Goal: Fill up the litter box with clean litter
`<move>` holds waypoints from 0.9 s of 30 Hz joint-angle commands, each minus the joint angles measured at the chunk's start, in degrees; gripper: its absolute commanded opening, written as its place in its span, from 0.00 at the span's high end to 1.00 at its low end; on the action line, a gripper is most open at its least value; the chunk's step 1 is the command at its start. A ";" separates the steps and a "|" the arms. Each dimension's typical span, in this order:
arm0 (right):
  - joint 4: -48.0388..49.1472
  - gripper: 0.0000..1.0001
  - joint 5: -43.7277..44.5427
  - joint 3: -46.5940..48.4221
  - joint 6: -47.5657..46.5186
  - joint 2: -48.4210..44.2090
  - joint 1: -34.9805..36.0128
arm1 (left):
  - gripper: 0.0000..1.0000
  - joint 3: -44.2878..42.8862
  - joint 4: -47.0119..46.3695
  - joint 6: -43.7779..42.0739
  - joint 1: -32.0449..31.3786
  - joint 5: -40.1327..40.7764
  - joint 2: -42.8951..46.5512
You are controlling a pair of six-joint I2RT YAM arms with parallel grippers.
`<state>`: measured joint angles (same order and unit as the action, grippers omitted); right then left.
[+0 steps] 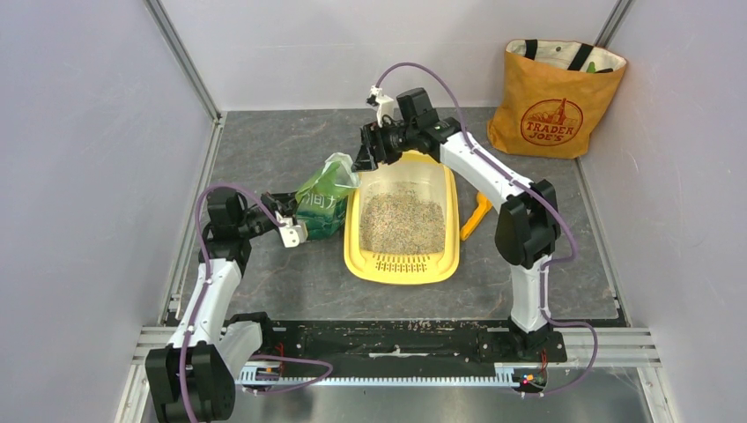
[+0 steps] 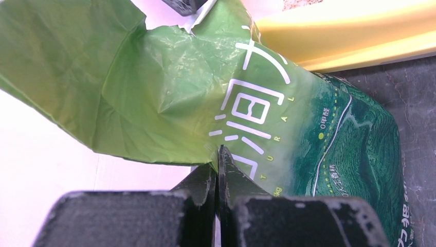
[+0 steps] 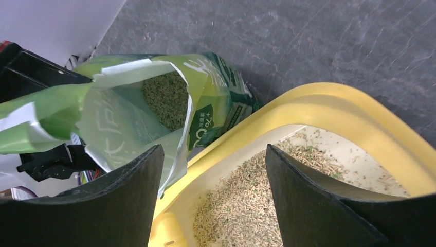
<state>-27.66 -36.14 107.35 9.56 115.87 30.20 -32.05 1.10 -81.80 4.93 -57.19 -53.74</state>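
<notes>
Two arms are engaged. The left gripper is clamped shut on a fold in the side of the green bag. The bag sits on the table just beside the left rim of the litter box, with its mouth open and granules visible inside. The right gripper hangs empty with its jaws spread wide, above the far left corner of the box and near the bag's mouth. The litter covers most of the box floor and thins toward the far end. A scoop lies just right of the box.

Judged step: filling is partly complete, and the bag is being set up for pouring. The next move calls for the right gripper to close on the bag's upper edge. Both arms would then tilt the mouth over the rim, keeping it inside the rim to prevent spillage.
</notes>
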 commanded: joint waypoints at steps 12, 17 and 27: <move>-5.83 1.00 1.88 7.37 2.74 3.12 5.22 | 0.67 -7.36 9.04 12.84 0.43 2.08 3.32; -5.39 1.00 2.30 9.46 6.74 3.04 5.36 | 0.46 -18.11 19.43 26.00 0.35 -0.22 0.35; -6.28 1.00 4.63 11.59 8.57 2.95 6.61 | 0.35 -28.82 26.93 36.44 -1.82 -2.31 -6.08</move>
<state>-35.31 -32.91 114.80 17.02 119.07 36.34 -57.80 23.57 -52.18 4.25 -58.67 -57.52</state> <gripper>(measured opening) 0.007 0.649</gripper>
